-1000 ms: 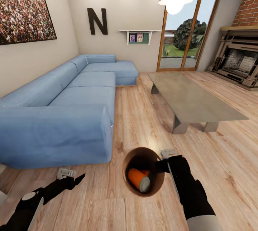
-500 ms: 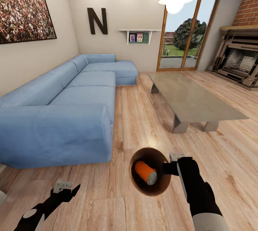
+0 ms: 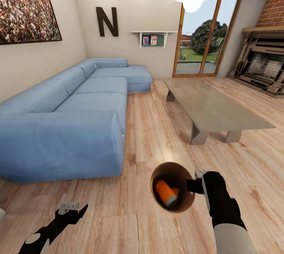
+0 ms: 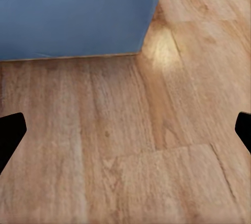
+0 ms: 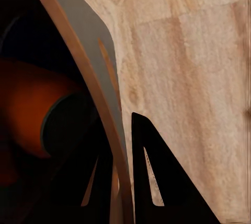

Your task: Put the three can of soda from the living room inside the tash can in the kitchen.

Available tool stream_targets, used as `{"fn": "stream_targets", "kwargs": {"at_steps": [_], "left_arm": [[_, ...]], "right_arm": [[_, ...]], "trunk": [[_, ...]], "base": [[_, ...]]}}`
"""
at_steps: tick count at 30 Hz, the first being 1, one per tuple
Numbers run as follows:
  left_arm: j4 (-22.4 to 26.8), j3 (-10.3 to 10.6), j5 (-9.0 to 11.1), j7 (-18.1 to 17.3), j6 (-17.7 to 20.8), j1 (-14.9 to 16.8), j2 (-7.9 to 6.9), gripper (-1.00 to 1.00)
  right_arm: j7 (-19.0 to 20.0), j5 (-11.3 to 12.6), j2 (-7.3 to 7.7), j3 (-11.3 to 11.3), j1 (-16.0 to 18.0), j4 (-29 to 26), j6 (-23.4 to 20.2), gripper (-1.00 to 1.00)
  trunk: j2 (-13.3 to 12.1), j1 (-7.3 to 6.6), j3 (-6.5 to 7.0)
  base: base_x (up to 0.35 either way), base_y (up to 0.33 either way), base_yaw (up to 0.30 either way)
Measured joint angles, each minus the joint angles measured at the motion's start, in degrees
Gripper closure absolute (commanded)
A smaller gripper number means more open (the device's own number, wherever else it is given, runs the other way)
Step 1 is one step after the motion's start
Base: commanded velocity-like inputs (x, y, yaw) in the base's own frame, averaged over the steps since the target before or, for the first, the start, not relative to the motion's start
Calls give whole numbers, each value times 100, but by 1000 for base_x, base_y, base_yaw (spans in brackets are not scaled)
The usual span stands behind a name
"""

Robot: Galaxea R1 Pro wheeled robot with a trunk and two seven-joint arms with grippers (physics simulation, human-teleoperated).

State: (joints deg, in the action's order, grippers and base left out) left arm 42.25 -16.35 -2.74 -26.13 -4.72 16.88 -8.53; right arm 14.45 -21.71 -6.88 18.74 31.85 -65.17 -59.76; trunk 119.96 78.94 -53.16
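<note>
One orange soda can [image 3: 165, 191] lies on its side inside the trash can [image 3: 185, 205], grey top facing the viewer; brown inner wall all around it. Right end effector [image 3: 196, 185] pinches the trash can rim, one finger inside, one outside, bin carried above the wood floor [image 3: 252, 167]. Right wrist view: rim [image 5: 78, 62] runs between the two dark fingers [image 5: 151, 182], clamped narrow on the wall; orange can [image 5: 31, 104] dark and blurred inside. Left end effector [image 3: 70, 211] hangs low, well apart from the trash can on the sofa side, holding nothing; left wrist view shows both fingertips [image 4: 10, 135] at the frame edges, spread wide, over bare floor with the blue sofa [image 4: 78, 12] corner ahead. Sofa [image 3: 67, 127] stands near the trash can, glass low surface [image 3: 213, 108] beyond it. Black letter N [image 3: 107, 22] on the wall behind the sofa, brick fireplace [image 3: 264, 64] well apart from the bin.
</note>
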Motion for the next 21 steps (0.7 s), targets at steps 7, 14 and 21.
{"fn": "stream_targets", "kwargs": {"at_steps": [7,14,21], "left_arm": [[-16,0,1,3,-18,0,0,-100],[-22,0,2,3,-19,0,0,-100],[-111,0,-7,0,-177,0,0,-100]], "right_arm": [[16,250,9,174,161,407,-18,100],[8,176,5,347,229,601,-9,100],[2,65,13,691,380,942,0,100]], "trunk": [[281,154,-125],[363,198,-162],[362,198,-162]], "base": [[0,0,0],[0,0,0],[0,0,0]]}}
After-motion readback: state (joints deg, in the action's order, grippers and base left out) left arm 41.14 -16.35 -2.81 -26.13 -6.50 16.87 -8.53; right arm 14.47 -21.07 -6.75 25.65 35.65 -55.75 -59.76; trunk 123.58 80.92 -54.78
